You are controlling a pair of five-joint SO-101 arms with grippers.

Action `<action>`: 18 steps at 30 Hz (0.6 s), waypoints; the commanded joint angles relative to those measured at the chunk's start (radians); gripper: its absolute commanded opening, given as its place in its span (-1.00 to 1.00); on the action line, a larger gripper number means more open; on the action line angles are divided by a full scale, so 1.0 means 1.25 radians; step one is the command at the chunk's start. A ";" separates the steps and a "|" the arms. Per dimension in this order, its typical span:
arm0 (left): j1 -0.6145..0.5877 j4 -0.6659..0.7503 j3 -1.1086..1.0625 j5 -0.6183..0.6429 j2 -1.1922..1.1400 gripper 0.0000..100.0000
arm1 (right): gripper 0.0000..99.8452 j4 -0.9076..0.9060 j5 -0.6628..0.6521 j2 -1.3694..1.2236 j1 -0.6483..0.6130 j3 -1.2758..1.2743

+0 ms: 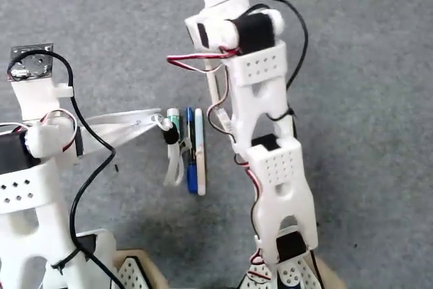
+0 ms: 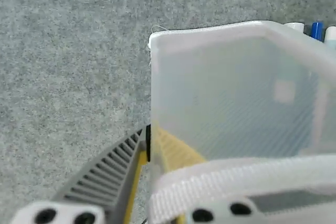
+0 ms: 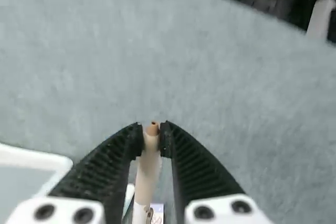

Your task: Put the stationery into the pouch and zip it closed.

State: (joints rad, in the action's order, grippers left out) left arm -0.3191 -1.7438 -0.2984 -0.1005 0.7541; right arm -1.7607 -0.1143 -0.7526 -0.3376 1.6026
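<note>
right wrist view: right fingers (image 3: pixel 113 153) pinch a white pen (image 3: pixel 148 156), held above the grey surface (image 3: pixel 210 66). left fingers (image 2: pixel 113 163) clamp one edge of the translucent pouch (image 2: pixel 231 98). its far end lies just beside the loose pens (image 1: pixel 193 157). nothing seems packed yet, so all stationery and the zip remain. the right arm hangs close over the loose pens.

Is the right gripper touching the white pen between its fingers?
Touching. The right wrist view shows the right gripper with both ribbed fingers pressed against opposite sides of the white pen, with no gap on either side.
</note>
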 commanded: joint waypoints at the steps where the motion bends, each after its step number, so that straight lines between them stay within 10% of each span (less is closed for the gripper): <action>1: 0.014 -0.014 0.033 0.009 0.000 -0.95 | -0.98 -0.005 -0.007 0.112 0.000 -0.008; 18: 0.017 -0.016 0.149 0.032 0.000 -0.95 | -0.98 -0.002 -0.005 0.508 -0.011 -0.361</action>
State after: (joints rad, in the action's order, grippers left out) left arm -0.3130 -1.7561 -0.1803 -0.0867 0.7526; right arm -1.7637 -0.1143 -0.2002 -0.3391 1.1730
